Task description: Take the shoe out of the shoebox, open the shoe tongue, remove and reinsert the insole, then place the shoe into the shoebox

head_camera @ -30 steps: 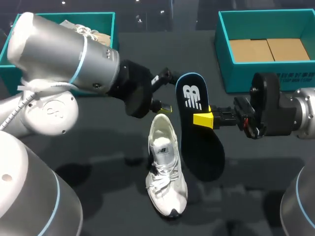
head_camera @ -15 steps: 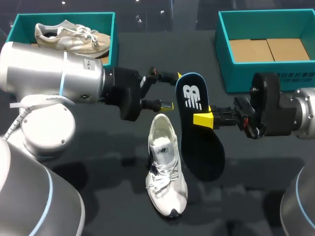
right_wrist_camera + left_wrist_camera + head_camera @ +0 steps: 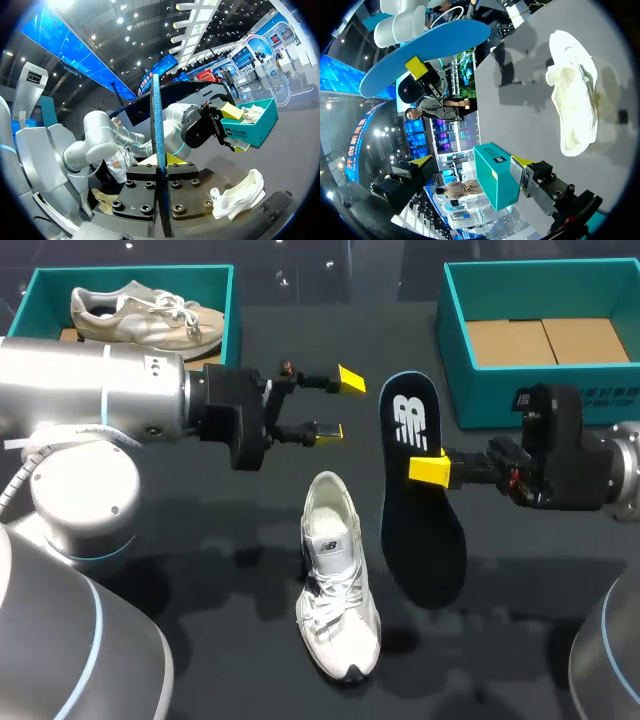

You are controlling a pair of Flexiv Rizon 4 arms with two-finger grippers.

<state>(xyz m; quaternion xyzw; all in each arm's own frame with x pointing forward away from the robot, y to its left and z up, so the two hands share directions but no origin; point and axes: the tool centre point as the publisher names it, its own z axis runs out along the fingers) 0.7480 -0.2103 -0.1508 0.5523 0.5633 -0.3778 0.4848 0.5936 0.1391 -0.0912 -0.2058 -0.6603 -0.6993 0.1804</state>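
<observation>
**Q:** Position and orientation of the shoe (image 3: 338,580)?

**A:** It stands upright on its sole on the table (image 3: 200,570). Its long axis runs from the robot's side towards the far edge. The toe points to the robot and the heel opening faces away.

**Q:** Position of the insole (image 3: 422,505)?

**A:** It is just to the right of the shoe, clear of it and lifted off the table. Its long axis lies nearly parallel to the shoe's. The printed heel end is farther from the robot than the shoe's heel, and the toe end is level with the laces.

**Q:** Gripper states?

**A:** The right gripper (image 3: 430,469), right of the shoe, is clamped on the insole's edge. The right wrist view shows the insole edge-on between both fingers. The left gripper (image 3: 338,405), beyond the shoe's heel, has its fingers spread and holds nothing.

**Q:** Other items?

**A:** The left shoebox (image 3: 225,300) is far beyond the shoe to its left and holds a second shoe (image 3: 145,315). The right shoebox (image 3: 455,330) is far beyond the shoe to its right.

**Q:** Differences from one second ago?

**A:** The left gripper has drawn back leftward from the insole's heel end. The insole and right gripper have shifted right, away from the shoe. The shoe has not moved.
</observation>
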